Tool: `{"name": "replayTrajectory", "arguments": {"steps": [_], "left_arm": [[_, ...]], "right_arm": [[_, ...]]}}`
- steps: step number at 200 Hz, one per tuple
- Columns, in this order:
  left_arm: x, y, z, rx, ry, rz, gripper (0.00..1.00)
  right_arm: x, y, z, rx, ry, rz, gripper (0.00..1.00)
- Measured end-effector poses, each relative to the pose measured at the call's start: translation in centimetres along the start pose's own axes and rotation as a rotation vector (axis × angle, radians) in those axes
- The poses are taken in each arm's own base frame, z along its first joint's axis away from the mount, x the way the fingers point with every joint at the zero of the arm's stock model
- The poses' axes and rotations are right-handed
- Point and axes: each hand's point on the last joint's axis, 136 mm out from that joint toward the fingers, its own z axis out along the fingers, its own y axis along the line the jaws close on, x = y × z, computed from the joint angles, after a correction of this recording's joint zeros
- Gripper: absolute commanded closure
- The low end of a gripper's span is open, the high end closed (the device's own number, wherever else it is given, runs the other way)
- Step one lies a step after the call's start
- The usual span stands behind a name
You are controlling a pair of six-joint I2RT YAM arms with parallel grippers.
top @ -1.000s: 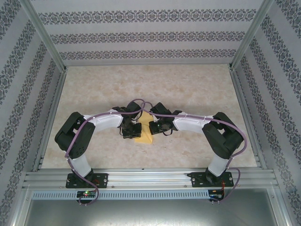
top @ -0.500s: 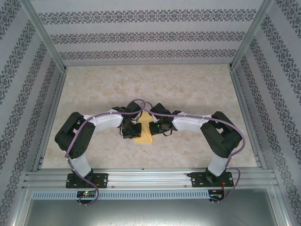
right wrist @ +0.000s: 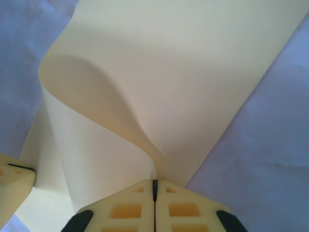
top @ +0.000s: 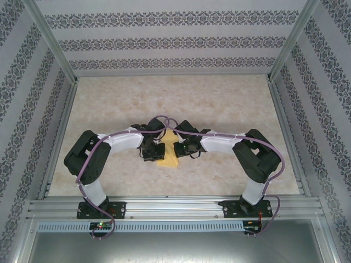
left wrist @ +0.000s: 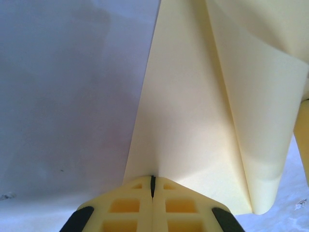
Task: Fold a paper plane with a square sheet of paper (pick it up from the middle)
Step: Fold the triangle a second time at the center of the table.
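Top external view: the square sheet of paper [top: 168, 158] is located at the near-middle of the surface [top: 219, 98], partly masked by both wrists and a purple cable [top: 162, 116]. The left pincer [left wrist: 152, 186] and right pincer [right wrist: 155, 187] are each clenched on the curled sheet

Marbled counter inside a papered booth

A pale beige, marbled counter [top: 219, 104] fills the floor of the booth, closed in by 3 walls: a back wall [top: 175, 41], a left wall [top: 24, 87] and a right wall [top: 329, 98], each striped with bands of dark floral ornament. 2 slanted aluminium posts [top: 49, 38] stand at the back corners. An aluminium rail [top: 175, 207] runs along the near edge, with a perforated strip [top: 175, 226] just below it.
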Motion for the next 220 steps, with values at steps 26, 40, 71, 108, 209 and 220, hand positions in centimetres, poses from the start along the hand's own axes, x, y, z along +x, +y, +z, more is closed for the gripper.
{"name": "replayTrajectory", "arguments": {"steps": [26,40,71,108,209,220], "left_arm": [[0.0,0.0,0.0,0.0,-0.001,0.0,0.92],[-0.1,0.1,-0.1,-0.005,-0.008,0.001,0.92],[-0.5,0.8,-1.0,-0.043,-0.053,-0.004,0.9],[-1.1,-0.5,-4.5,0.029,-0.167,-0.011,0.97],[-3.3,-3.5,-2.9,0.347,-0.194,-0.173,1.0],[-3.6,-4.0,-2.8,0.372,-0.195,-0.176,1.0]], "right_arm": [[0.0,0.0,0.0,0.0,0.0,0.0,0.92],[0.0,0.0,0.0,0.0,-0.001,0.0,0.92],[0.0,0.0,0.0,-0.001,-0.001,0.0,0.92],[-0.1,0.0,0.0,-0.001,-0.003,0.003,0.92],[-0.2,0.1,0.1,-0.005,-0.008,0.004,0.92],[-0.2,0.1,0.1,-0.005,-0.009,0.005,0.92]]}}
